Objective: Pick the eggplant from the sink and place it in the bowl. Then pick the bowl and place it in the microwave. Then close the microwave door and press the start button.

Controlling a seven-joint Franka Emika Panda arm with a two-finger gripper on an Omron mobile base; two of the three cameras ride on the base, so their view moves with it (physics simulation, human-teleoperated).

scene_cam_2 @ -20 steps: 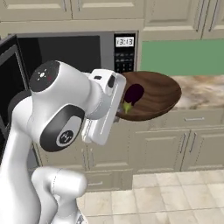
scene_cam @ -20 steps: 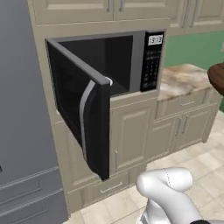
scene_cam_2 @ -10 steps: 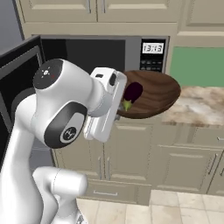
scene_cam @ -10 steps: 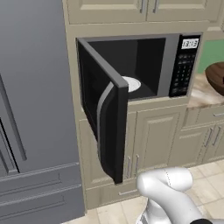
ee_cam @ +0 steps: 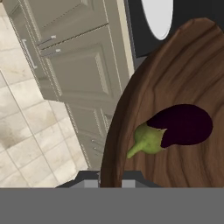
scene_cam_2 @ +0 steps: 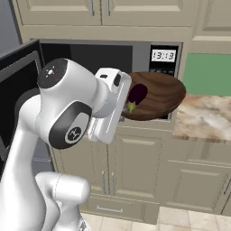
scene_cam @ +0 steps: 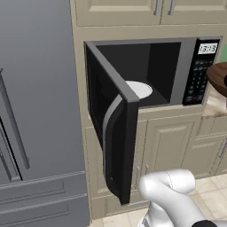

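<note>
So the base has rolled sideways over the last second: the microwave (scene_cam: 146, 84) sat farther left in both base views and now it's shifted to the right, with its door (scene_cam: 113, 142) swung wide open and the white turntable (scene_cam: 138, 89) showing inside. That's the camera riding along, not the kitchen moving. The gripper (ee_cam: 110, 177) is pinching the near rim of the bowl (scene_cam_2: 155, 95), with the fingers closed down on the wood in the hand view. The eggplant (ee_cam: 179, 127) is lying inside it, green stem pointing at the rim. The bowl hangs in the air in front of the keypad panel (scene_cam_2: 163, 61), just left of the marble tabletop (scene_cam_2: 203, 118). My guess is that pushing the bowl into the cavity comes next.
</note>
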